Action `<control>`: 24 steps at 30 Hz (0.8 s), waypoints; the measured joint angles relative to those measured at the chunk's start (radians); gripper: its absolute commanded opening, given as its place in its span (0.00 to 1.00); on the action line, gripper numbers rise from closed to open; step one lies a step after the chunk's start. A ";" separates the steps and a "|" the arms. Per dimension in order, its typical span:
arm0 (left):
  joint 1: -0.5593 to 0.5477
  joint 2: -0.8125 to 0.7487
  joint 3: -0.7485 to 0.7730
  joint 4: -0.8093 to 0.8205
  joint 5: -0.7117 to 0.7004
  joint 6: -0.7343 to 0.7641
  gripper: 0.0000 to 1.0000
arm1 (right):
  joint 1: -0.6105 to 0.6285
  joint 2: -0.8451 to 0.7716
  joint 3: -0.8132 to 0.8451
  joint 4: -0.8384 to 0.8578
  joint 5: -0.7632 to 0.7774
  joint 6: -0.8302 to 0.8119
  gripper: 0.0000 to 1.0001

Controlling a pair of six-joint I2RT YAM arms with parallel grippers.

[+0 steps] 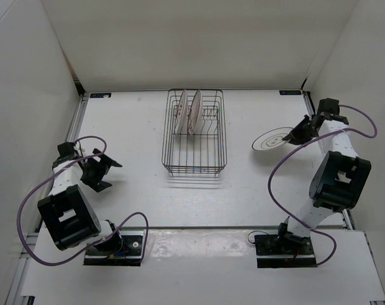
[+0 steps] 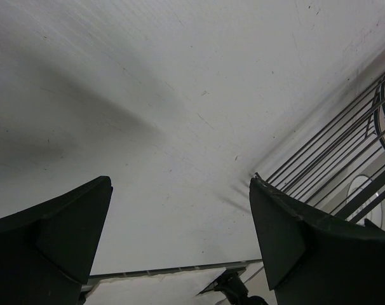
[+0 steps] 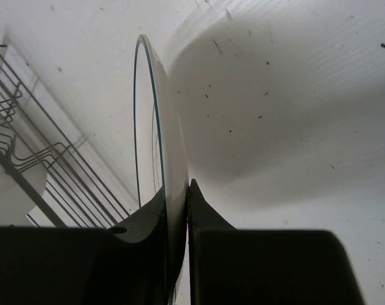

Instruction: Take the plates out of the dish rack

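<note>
right gripper (image 3: 178, 190): pinched tight on the near edge of the grey-ringed plate (image 3: 151, 127), one finger on each face
grey-ringed plate: only its rim is gripped, face toward the top camera, over the table (image 1: 135, 127) right of the dish rack (image 1: 194, 170) and well apart from it; can't tell if it touches the table
left gripper (image 2: 180, 184): fingers spread wide, nothing between them, just bare table
left gripper spot: low over the table, left of the rack, rack wires at the right edge of the wrist view
two plates (image 1: 182, 111): upright on edge, side by side in the rack's far-left slots, reddish patterns
</note>
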 measured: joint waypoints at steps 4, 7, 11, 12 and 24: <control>0.000 0.000 -0.002 0.002 0.000 -0.011 1.00 | -0.014 0.035 -0.050 0.009 -0.023 0.002 0.00; 0.000 0.000 -0.007 0.002 0.000 -0.015 1.00 | -0.019 0.047 -0.084 0.013 -0.032 0.008 0.02; 0.000 0.001 -0.008 0.002 0.000 -0.018 1.00 | -0.024 0.059 -0.096 0.021 -0.072 0.033 0.25; 0.000 0.003 -0.008 0.002 0.000 -0.018 1.00 | -0.024 0.061 -0.100 0.022 -0.074 0.037 0.33; 0.000 0.011 -0.008 -0.002 0.000 -0.017 1.00 | -0.024 0.090 -0.134 -0.063 -0.039 0.037 0.53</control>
